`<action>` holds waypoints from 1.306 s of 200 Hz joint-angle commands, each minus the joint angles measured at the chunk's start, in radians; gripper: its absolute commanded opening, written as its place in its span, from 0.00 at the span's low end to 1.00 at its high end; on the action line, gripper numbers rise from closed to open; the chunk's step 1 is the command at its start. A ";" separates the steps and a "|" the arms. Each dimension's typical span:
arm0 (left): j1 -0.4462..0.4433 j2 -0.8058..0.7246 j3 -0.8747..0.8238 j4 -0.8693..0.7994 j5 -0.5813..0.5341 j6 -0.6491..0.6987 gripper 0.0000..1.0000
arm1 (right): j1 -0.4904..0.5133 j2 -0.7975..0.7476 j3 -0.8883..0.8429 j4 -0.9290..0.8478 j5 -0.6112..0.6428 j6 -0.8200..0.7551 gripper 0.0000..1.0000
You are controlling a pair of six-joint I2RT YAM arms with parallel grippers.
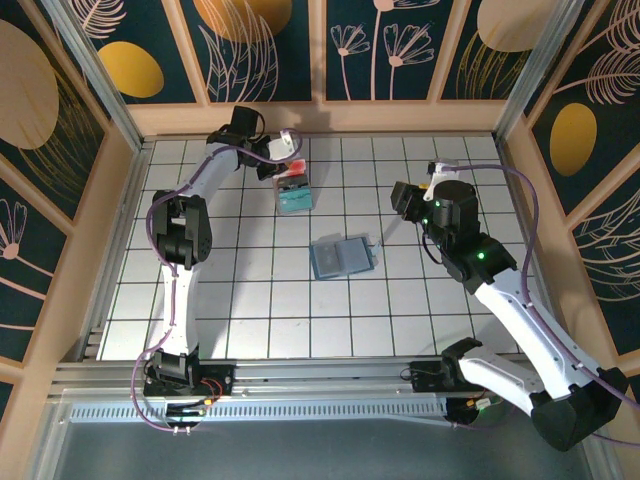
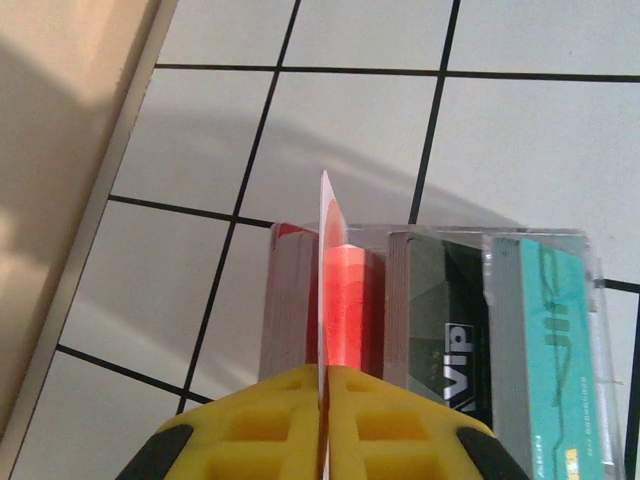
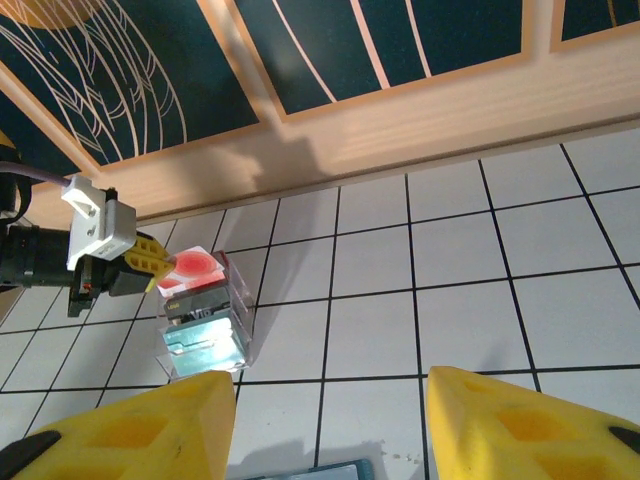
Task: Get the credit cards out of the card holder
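Card (image 2: 338, 300), salmon-red, stands pinched edge-on in left claw (image 2: 322, 388) over clear box (image 2: 470, 232); right claw (image 3: 330, 405) half open.

lower end of the red card (image 2: 335, 290) is buried in the left gripper (image 2: 322, 385), card holder (image 3: 340, 470) mostly cut off at the edge
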 commanded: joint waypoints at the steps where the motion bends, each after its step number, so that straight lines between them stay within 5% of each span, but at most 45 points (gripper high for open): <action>1: 0.007 0.009 0.036 -0.044 -0.002 0.018 0.10 | 0.005 -0.005 0.009 0.042 -0.003 0.007 0.53; 156: 0.009 0.056 0.053 -0.041 -0.033 0.029 0.12 | 0.005 -0.009 0.002 0.036 -0.011 0.010 0.51; 175: 0.008 0.052 0.061 -0.047 -0.034 0.019 0.30 | 0.006 -0.008 0.001 0.034 -0.015 0.009 0.51; 261: 0.005 -0.065 0.053 -0.067 0.019 -0.082 0.36 | 0.007 0.005 -0.008 0.037 -0.014 0.013 0.50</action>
